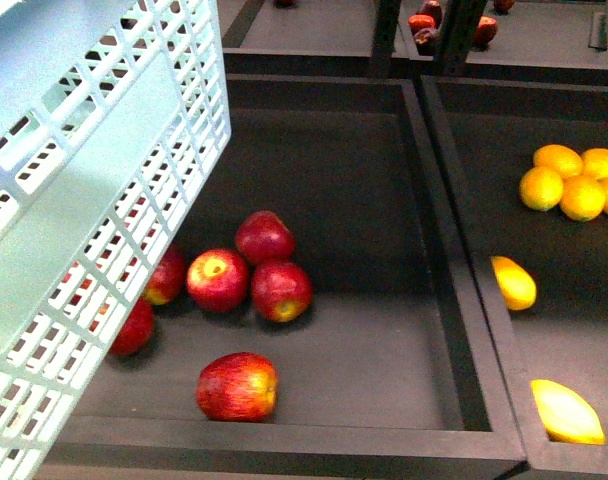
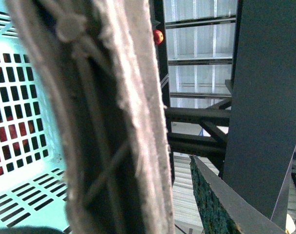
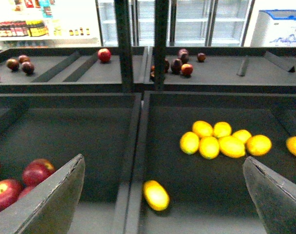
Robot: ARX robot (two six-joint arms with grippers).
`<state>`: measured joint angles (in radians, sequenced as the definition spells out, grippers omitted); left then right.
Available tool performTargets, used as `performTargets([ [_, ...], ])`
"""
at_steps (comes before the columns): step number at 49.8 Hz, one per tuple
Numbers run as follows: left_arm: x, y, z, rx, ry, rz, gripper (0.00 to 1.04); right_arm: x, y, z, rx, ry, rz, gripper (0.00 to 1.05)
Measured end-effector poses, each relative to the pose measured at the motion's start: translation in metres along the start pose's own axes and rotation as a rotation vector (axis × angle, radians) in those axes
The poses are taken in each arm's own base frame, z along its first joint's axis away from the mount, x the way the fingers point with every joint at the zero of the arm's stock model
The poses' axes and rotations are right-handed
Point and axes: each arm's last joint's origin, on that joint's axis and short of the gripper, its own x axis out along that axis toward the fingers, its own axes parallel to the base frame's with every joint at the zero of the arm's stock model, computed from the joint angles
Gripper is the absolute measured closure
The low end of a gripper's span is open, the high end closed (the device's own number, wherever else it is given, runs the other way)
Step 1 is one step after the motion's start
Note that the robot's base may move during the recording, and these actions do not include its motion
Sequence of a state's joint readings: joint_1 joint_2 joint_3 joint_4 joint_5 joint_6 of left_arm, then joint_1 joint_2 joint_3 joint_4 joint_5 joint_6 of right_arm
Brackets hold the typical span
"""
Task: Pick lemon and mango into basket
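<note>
The mint-green slotted basket [image 1: 94, 200] hangs tilted at the left of the front view, raised over the apple bin. My left gripper [image 2: 143, 214] is shut on the basket's brown handle [image 2: 114, 122], which fills the left wrist view; the basket's slotted floor [image 2: 21, 146] shows behind it. Several roundish yellow lemons [image 1: 569, 180] lie clustered at the back of the right bin, also the lemons [image 3: 226, 139] in the right wrist view. Two long yellow mangoes lie nearer: one mango [image 1: 514, 282], another mango [image 1: 567, 412]. My right gripper [image 3: 162, 163] is open, hovering with a mango [image 3: 156, 195] below, between its fingers.
Several red apples [image 1: 249, 280] lie in the left bin, partly under the basket. A black divider wall [image 1: 454, 270] separates the two bins. Further bins behind hold dark red fruit [image 3: 179, 63]. Black upright posts [image 3: 140, 44] stand between the back bins.
</note>
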<state>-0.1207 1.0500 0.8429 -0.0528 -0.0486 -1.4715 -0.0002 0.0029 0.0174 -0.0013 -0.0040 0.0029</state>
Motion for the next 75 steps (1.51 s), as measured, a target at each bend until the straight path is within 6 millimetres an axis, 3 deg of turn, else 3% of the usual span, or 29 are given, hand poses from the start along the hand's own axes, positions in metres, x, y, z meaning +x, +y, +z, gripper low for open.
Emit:
performTargets([
  [12, 0.000, 0.000, 0.003, 0.022, -0.035, 0.005, 0.77, 0.000, 0.000, 0.000, 0.000, 0.001, 0.001, 0.09],
  [17, 0.000, 0.000, 0.001, 0.003, 0.002, 0.001, 0.77, 0.000, 0.000, 0.000, 0.000, 0.001, -0.001, 0.09],
  [20, 0.003, 0.001, -0.001, 0.112, 0.119, 0.009, 0.77, 0.000, 0.000, 0.000, 0.000, 0.001, -0.001, 0.09],
  [25, 0.018, -0.006, -0.009, 0.388, 0.275, -0.034, 0.77, 0.000, 0.000, 0.000, 0.000, 0.000, -0.004, 0.09],
  [30, 0.053, -0.012, -0.030, 0.646, 0.389, -0.087, 0.77, 0.000, 0.000, 0.000, 0.000, 0.001, -0.004, 0.09],
  [39, 0.095, -0.012, -0.062, 0.695, 0.533, -0.108, 0.77, 0.000, 0.000, 0.000, 0.000, 0.001, -0.005, 0.09],
  [43, 0.102, -0.012, -0.078, 0.698, 0.613, -0.119, 0.77, 0.000, 0.000, 0.000, 0.000, 0.001, -0.005, 0.09],
  [47, 0.101, -0.014, -0.099, 0.706, 0.711, -0.144, 0.77, 0.000, 0.000, 0.000, 0.000, 0.001, -0.005, 0.09],
  [58, 0.087, -0.017, -0.129, 0.734, 0.837, -0.179, 0.77, 0.000, 0.000, 0.000, 0.000, 0.001, -0.005, 0.09],
  [75, 0.083, -0.018, -0.132, 0.768, 0.835, -0.177, 0.77, 0.000, 0.000, 0.000, 0.003, 0.008, 0.000, 0.09],
])
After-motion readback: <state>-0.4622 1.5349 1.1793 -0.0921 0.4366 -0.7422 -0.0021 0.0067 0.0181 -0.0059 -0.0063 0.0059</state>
